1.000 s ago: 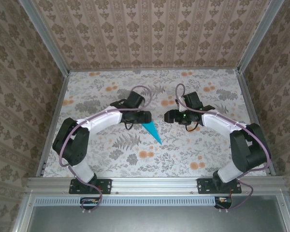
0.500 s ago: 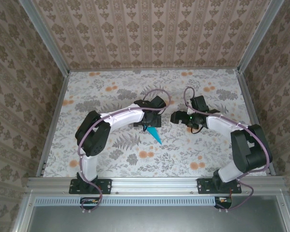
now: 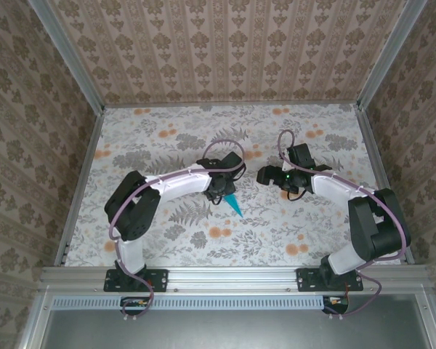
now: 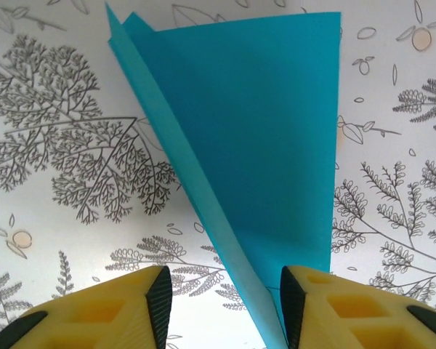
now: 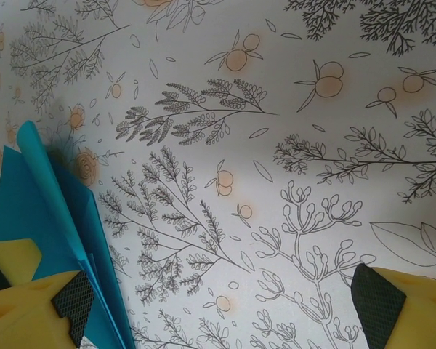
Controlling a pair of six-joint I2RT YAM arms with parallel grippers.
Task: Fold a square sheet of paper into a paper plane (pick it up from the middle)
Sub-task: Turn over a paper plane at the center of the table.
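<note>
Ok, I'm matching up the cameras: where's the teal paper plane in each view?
Top external: paper plane mid-picture, pointed end toward the near edge.
Left wrist: centre, narrowing toward the bottom edge.
Right wrist: lower left corner.
Shared landmark: the floral table cover.

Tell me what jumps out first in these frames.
The teal-blue paper plane at mid-table stands out, bright against the floral table. The left gripper straddles its narrow end with the jaws apart. The right gripper hangs wide open close beside it.
</note>
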